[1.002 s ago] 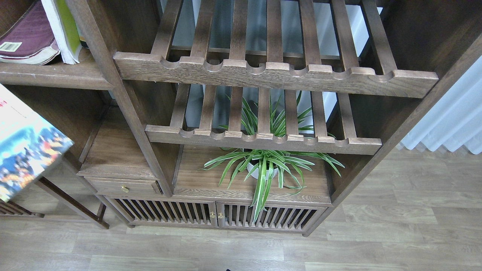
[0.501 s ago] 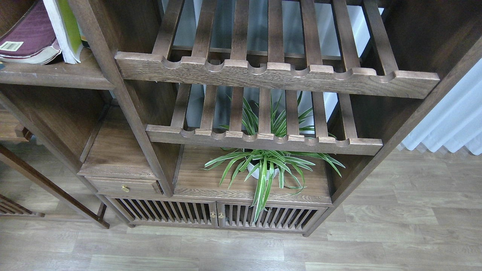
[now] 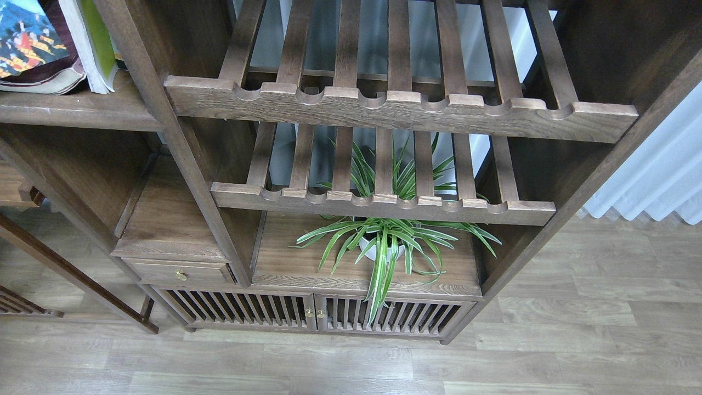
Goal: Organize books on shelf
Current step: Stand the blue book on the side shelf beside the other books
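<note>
In the head view, the shelf [image 3: 77,112] is a flat dark-brown board at the upper left. A maroon book [image 3: 52,78] lies flat on it, its page edges toward me. Over it my left gripper holds the book with the blue landscape cover [image 3: 27,37], cut off by the frame's corner. A thin yellow-green book [image 3: 96,41] leans upright just to their right, against the shelf post. Neither gripper nor any arm shows in this view.
Two slatted racks with scalloped front rails [image 3: 400,109] fill the middle. A potted spider plant [image 3: 384,244] stands on the lower board, above slatted cabinet doors [image 3: 312,312] and a small drawer [image 3: 178,272]. A dark wooden furniture leg [image 3: 71,271] crosses the lower left. Wood floor lies in front.
Earlier the landscape book hung large at the left edge below the shelf. It then left the view, and is now moving in over the maroon book on the shelf.
</note>
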You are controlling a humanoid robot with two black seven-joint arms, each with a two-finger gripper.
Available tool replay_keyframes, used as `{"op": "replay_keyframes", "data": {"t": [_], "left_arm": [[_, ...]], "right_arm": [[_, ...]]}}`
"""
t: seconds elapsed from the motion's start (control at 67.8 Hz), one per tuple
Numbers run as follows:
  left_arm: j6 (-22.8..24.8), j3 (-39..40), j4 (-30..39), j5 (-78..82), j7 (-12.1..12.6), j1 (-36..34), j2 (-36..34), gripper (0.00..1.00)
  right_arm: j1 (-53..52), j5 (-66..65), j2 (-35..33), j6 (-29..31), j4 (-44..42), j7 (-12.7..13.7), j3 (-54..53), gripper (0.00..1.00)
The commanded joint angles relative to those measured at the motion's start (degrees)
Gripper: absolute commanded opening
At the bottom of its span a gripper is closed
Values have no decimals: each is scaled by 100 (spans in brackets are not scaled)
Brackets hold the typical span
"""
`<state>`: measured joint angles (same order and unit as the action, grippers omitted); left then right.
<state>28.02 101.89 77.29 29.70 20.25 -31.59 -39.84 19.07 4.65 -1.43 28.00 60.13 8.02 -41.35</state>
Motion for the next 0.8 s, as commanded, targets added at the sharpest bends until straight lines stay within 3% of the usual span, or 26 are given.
{"op": "replay_keyframes", "data": {"t": [0.0,0.457,0.781], "left_arm": [[-2,-169,-197,344,-3,-365,-32,11],[-2,-1170,-1286,800,5,-1718,-24,11],[-2,-1716,-1981,862,14,-2141,143,13]], "right_arm": [[53,1,-15,0,-10,-2,4,98],[123,1,-33,0,-18,-2,13,98],[202,1,-15,0,-18,-11,13,98]]}}
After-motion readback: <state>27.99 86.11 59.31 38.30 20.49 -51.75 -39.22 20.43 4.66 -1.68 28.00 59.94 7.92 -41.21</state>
